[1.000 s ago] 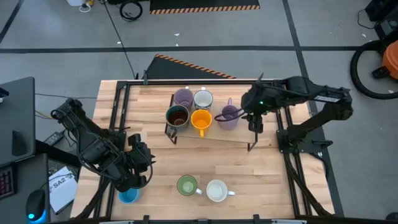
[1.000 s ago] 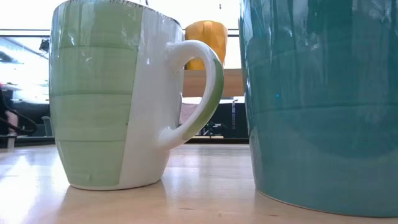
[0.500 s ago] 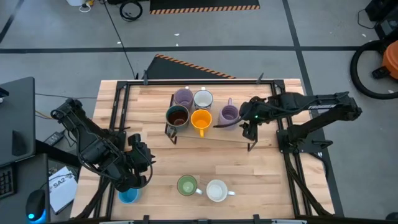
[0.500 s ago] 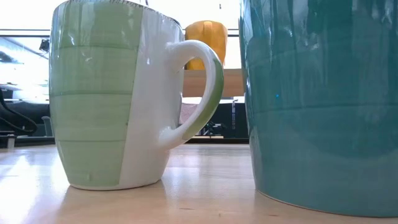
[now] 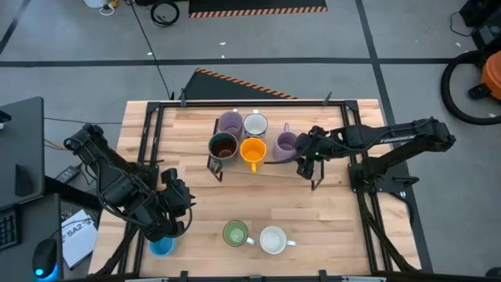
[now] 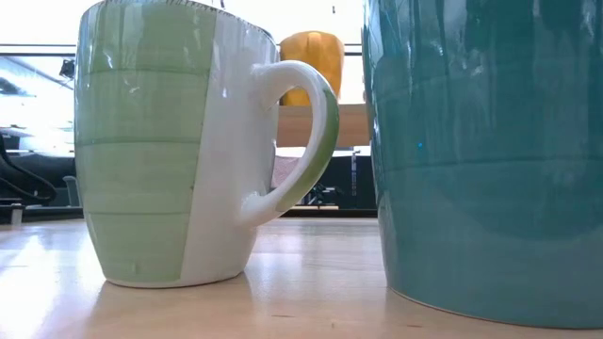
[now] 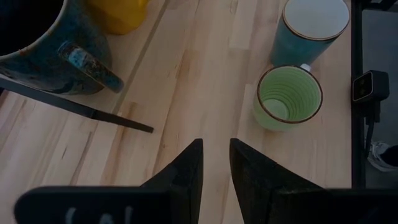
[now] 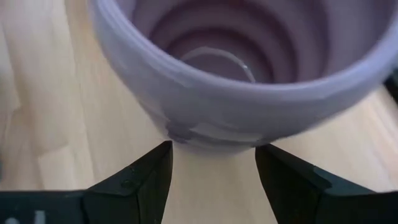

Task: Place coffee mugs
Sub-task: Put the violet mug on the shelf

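Five mugs stand on a raised wooden shelf: a lavender mug (image 5: 230, 122), a white mug (image 5: 255, 124), a dark teal-blue mug (image 5: 223, 146), an orange mug (image 5: 253, 150) and a second lavender mug (image 5: 287, 143). My right gripper (image 5: 300, 153) is open at that second lavender mug (image 8: 249, 74), with a finger low on either side of its wall, just short of it. A green mug (image 5: 235, 233) and a mug that is white inside and teal outside (image 5: 272, 240) stand on the table near its near edge. A blue mug (image 5: 160, 246) shows under my left arm. My left gripper (image 5: 180, 205) waits, narrowly open (image 7: 216, 155).
The shelf rests on a dark metal frame (image 5: 215, 166), with its right leg (image 5: 315, 185) close to my right gripper. In the low view the green mug (image 6: 170, 141) and the teal mug (image 6: 480, 160) fill the foreground. Bare wood lies between the shelf and the near mugs.
My right arm has stretched out flat. Its gripper has moved toward the table's left and down, up to the lavender mug at the shelf's right end. The mugs have stayed where they were.
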Tool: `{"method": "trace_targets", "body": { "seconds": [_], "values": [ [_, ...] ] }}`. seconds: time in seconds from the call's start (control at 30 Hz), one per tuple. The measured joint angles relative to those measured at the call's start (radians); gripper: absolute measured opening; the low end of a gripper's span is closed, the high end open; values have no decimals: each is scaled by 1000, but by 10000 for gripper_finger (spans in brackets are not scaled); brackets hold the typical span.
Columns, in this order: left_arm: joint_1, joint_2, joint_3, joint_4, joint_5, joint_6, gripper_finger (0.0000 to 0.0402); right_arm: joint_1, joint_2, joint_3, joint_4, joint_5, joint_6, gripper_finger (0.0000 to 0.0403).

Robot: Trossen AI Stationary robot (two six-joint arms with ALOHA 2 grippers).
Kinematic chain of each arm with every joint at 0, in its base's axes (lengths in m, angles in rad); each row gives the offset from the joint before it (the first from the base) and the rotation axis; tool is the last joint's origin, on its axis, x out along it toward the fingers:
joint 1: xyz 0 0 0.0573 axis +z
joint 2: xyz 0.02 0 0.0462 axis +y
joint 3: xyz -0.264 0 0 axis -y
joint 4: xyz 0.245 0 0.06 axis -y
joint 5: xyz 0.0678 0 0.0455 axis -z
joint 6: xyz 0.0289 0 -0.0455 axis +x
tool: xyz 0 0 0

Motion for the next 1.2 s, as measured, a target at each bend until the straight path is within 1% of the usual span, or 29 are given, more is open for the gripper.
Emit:
{"method": "trace_targets", "body": {
  "seconds": [0.1,0.33,0.57,1.2],
  "values": [
    [0,0,0,0,0,2,84,-14,0,-8,30,26,-31,231],
    [0,0,0,0,0,7,84,-71,0,-8,99,21,-48,221],
    [0,0,0,0,0,7,84,-98,2,-8,167,-4,-53,219],
    [0,0,0,0,0,8,84,-150,2,-8,170,-11,-54,218]
  ]
}}
